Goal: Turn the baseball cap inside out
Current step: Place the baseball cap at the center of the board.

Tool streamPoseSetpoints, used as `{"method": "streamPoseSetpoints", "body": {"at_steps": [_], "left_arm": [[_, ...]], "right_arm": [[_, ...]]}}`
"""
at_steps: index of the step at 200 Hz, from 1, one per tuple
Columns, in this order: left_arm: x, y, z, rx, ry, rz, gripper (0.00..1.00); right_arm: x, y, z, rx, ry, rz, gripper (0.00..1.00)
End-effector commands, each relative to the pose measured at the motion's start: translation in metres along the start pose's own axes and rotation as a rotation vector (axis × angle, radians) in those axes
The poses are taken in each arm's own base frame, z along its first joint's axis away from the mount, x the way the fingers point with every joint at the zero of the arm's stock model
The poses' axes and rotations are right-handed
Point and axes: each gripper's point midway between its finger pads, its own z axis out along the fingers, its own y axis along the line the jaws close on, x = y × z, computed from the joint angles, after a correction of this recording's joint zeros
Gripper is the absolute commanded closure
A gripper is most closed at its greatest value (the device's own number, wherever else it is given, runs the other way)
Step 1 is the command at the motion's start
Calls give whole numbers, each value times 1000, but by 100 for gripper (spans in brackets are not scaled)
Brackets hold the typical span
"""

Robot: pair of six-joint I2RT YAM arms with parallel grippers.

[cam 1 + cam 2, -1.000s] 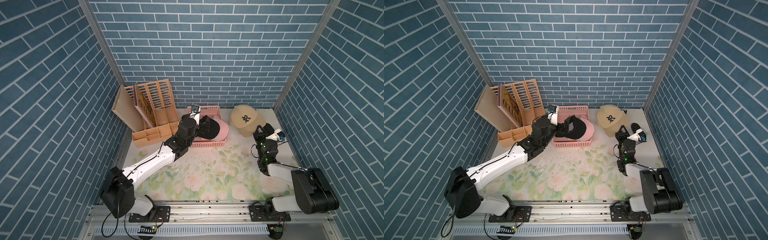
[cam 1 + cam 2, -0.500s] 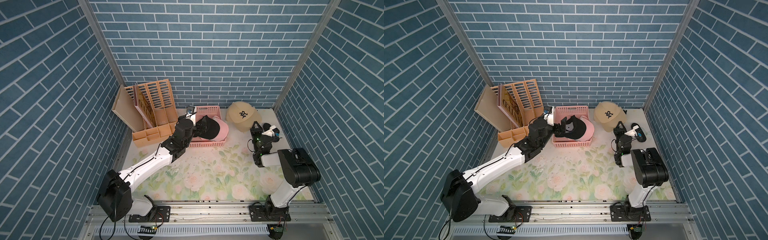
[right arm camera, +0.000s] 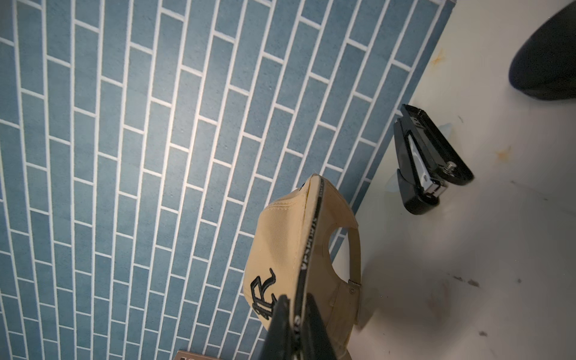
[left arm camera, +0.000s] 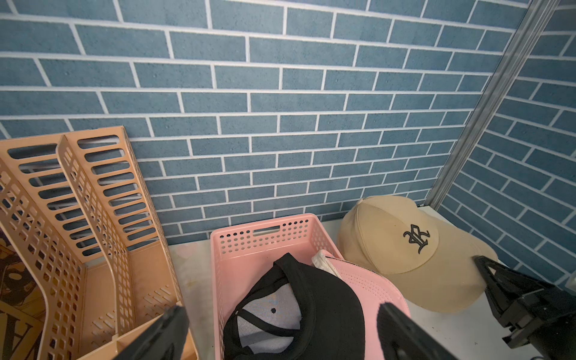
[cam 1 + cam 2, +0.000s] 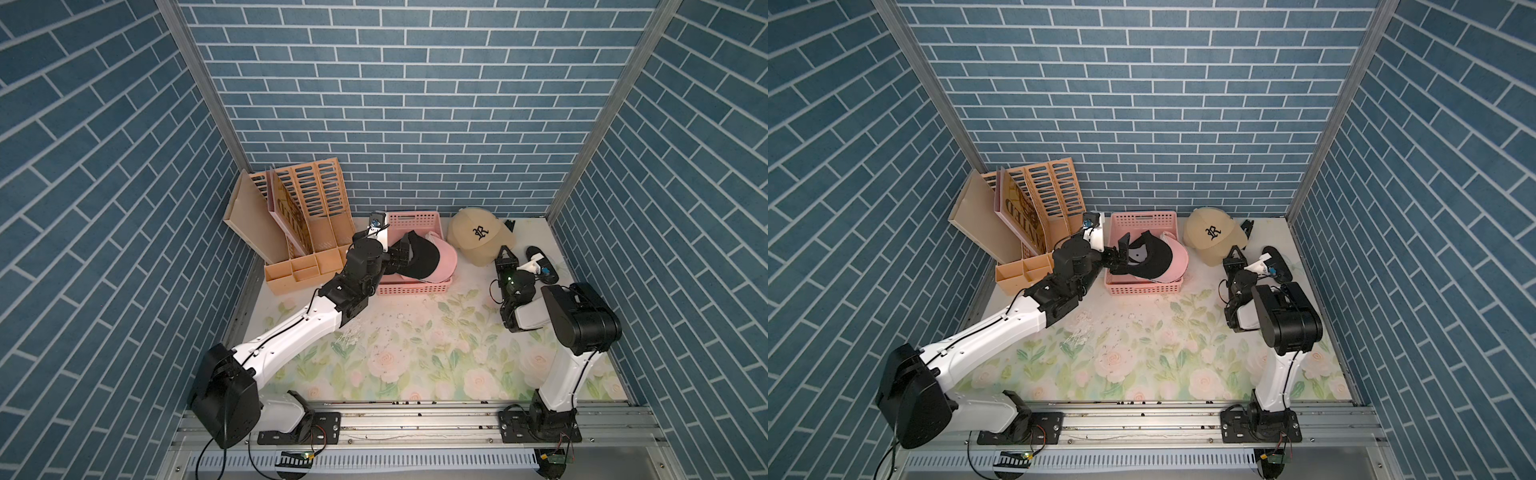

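Cap (image 5: 478,239), tan, hangs back right above the tabletop (image 5: 415,332) beside the pink basket (image 5: 415,216), edge pinched in your right claw (image 3: 294,307), crown stretching from it toward the back wall (image 5: 395,124); your left claw (image 5: 1121,254) gapes wide over the basket, near but apart.

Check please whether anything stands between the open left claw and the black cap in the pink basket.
Nothing visible does. The left claw hangs open directly at the black cap, which lies uppermost in the pink basket, over the pink cap.
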Motion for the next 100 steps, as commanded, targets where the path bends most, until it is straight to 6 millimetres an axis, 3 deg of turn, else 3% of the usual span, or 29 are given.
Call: {"method": "streamPoseSetpoints", "body": {"at_steps": [1,24,100], "left_arm": [[-6,7,-6,-20,-16,-3,1],[-4,8,-7,-19,-15,-3,1],[-6,6,-7,-2,-24,-12,1]], "right_arm": [[3,15,-3,-74,-2,55,100],[7,12,-6,-70,5,69,100],[14,-22,-30,30,24,66,80]]}}
